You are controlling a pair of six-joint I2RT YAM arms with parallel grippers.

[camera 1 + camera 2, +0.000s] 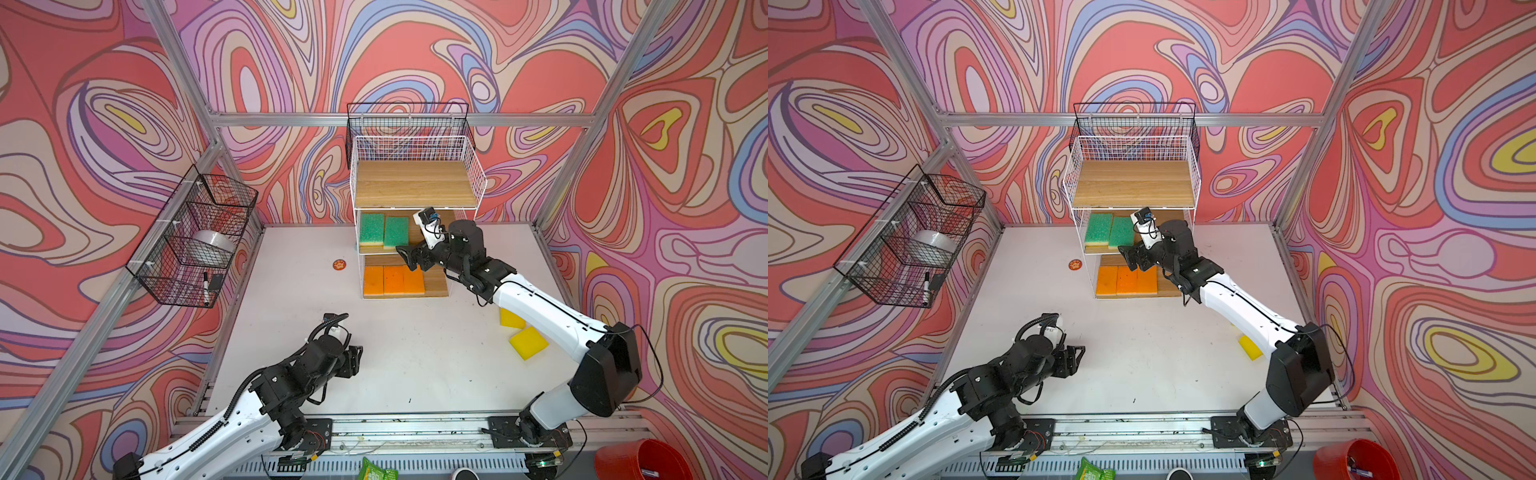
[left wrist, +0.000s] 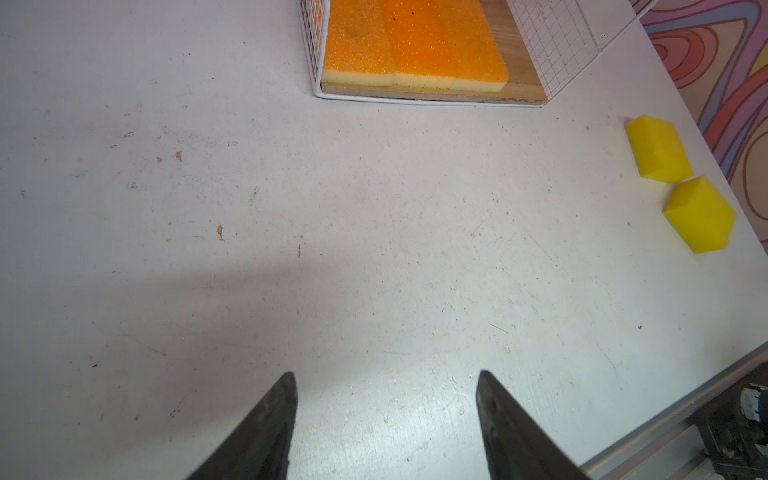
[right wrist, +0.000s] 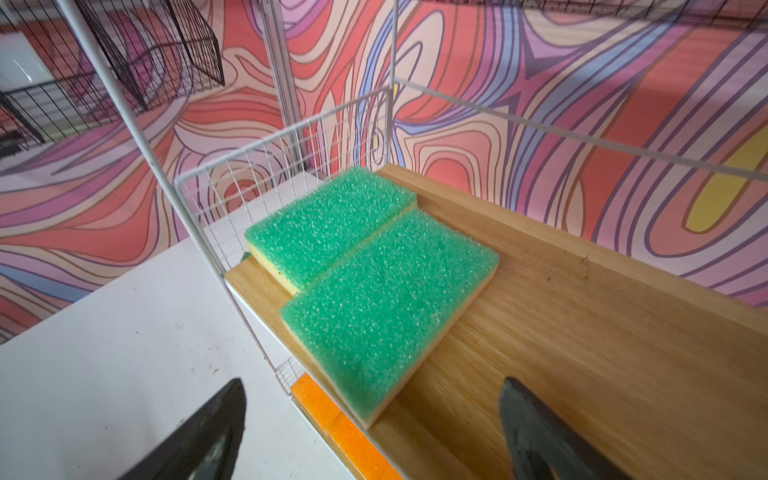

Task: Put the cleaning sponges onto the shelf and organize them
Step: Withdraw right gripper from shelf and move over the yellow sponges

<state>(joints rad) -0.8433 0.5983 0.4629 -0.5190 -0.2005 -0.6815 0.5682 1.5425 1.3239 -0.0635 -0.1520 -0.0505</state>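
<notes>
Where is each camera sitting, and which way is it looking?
Both top views: high up in front, looking down at the table, the shelf, the left arm with the left pincer and the right arm with the right pincer.
Left wrist: on the left arm, facing the orange sponges and yellow sponges; only its open pincer tips show.
Right wrist: on the right arm, facing the green sponges lying on the shelf; only open pincer tips show.
Shared: both wrist views show the orange sponges.
</notes>
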